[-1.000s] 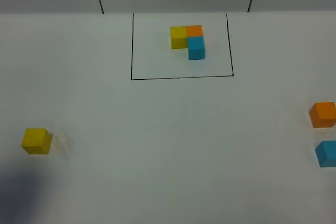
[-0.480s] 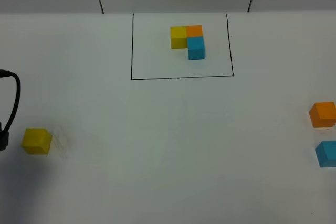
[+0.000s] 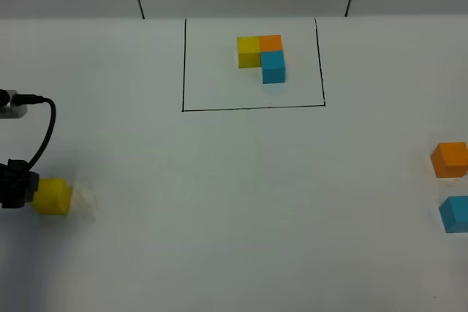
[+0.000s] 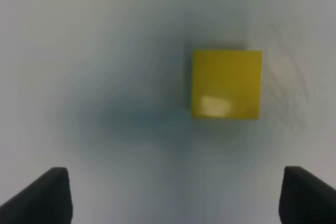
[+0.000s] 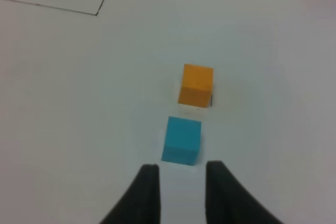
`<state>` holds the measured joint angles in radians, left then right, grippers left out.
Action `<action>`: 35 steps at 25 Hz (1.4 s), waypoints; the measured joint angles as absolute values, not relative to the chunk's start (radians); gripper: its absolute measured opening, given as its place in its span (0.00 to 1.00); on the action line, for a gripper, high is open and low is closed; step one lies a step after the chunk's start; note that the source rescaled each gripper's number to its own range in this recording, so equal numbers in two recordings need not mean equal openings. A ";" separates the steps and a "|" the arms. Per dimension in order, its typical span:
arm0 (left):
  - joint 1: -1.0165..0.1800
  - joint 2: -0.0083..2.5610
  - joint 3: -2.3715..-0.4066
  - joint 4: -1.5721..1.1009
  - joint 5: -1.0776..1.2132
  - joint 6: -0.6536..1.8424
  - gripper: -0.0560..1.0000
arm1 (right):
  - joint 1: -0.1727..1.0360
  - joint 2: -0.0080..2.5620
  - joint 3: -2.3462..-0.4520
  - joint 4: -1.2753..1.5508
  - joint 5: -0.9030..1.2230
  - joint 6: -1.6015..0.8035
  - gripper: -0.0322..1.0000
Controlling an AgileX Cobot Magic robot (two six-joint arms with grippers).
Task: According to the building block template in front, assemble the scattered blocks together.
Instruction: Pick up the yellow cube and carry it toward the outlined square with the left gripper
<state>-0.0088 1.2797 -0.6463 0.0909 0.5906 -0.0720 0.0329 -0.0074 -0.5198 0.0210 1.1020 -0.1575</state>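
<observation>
Item 1, template (image 3: 262,56): we find it at 12 o'clock on the white table (image 3: 234,202), inside a thin black rectangle (image 3: 252,108). It is three touching cubes in an L, with orange at 3 o'clock of yellow and blue at 6 o'clock of orange.

Item 2, yellow cube (image 3: 53,196): we place it at 8 o'clock, alone near the table's edge.

Item 3, orange cube (image 3: 449,159) and blue cube (image 3: 455,214): both sit at 4 o'clock, near each other but not touching. Blue is at 6 o'clock of orange.

Item 4, left gripper (image 4: 178,198): we note its jaws spread wide with nothing between them. It hangs over the yellow cube, which lies ahead of the fingertips. A black cable (image 3: 50,118) loops above it.

Item 5, right gripper (image 5: 181,192): its fingers stand a narrow gap apart and hold nothing. The blue cube lies just ahead of the tips, with the orange one beyond it.
</observation>
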 joint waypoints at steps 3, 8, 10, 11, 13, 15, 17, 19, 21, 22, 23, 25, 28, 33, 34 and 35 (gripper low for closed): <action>-0.009 1.324 -0.647 0.080 0.548 -0.072 1.00 | 0.033 -0.007 -0.520 0.021 1.102 -0.158 0.27; -0.017 1.408 -0.647 0.045 0.478 -0.049 1.00 | 0.033 -0.007 -0.520 0.021 1.102 -0.158 0.27; -0.033 1.439 -0.647 0.039 0.451 -0.044 1.00 | 0.033 -0.007 -0.520 0.021 1.102 -0.158 0.27; -0.041 1.456 -0.647 0.039 0.436 -0.044 1.00 | 0.033 -0.007 -0.520 0.021 1.102 -0.158 0.27; -0.050 1.487 -0.647 0.037 0.412 -0.042 1.00 | 0.033 -0.007 -0.520 0.021 1.102 -0.158 0.27; -0.053 1.519 -0.647 0.024 0.393 -0.042 1.00 | 0.033 -0.007 -0.520 0.021 1.102 -0.158 0.27; -0.053 1.547 -0.647 0.016 0.382 -0.042 1.00 | 0.033 -0.007 -0.520 0.021 1.102 -0.158 0.27; -0.053 1.574 -0.647 0.013 0.376 -0.042 1.00 | 0.033 -0.007 -0.520 0.021 1.102 -0.158 0.27; -0.053 1.594 -0.647 0.012 0.370 -0.042 1.00 | 0.033 -0.007 -0.520 0.021 1.102 -0.158 0.27; -0.053 1.605 -0.647 0.012 0.364 -0.042 1.00 | 0.033 -0.007 -0.520 0.021 1.102 -0.158 0.27; -0.053 1.614 -0.647 0.012 0.353 -0.042 1.00 | 0.033 -0.007 -0.520 0.021 1.102 -0.158 0.27; -0.053 1.634 -0.647 0.012 0.332 -0.042 1.00 | 0.033 -0.007 -0.520 0.021 1.102 -0.158 0.27; -0.053 1.658 -0.647 0.012 0.303 -0.042 1.00 | 0.033 -0.007 -0.520 0.021 1.102 -0.158 0.27; -0.053 1.683 -0.649 0.012 0.249 -0.041 1.00 | 0.033 -0.007 -0.520 0.021 1.102 -0.158 0.27; -0.053 1.689 -0.649 0.012 0.242 -0.041 1.00 | 0.033 -0.007 -0.520 0.021 1.102 -0.158 0.27; -0.053 1.696 -0.649 0.012 0.240 -0.041 0.99 | 0.033 -0.007 -0.520 0.021 1.102 -0.158 0.27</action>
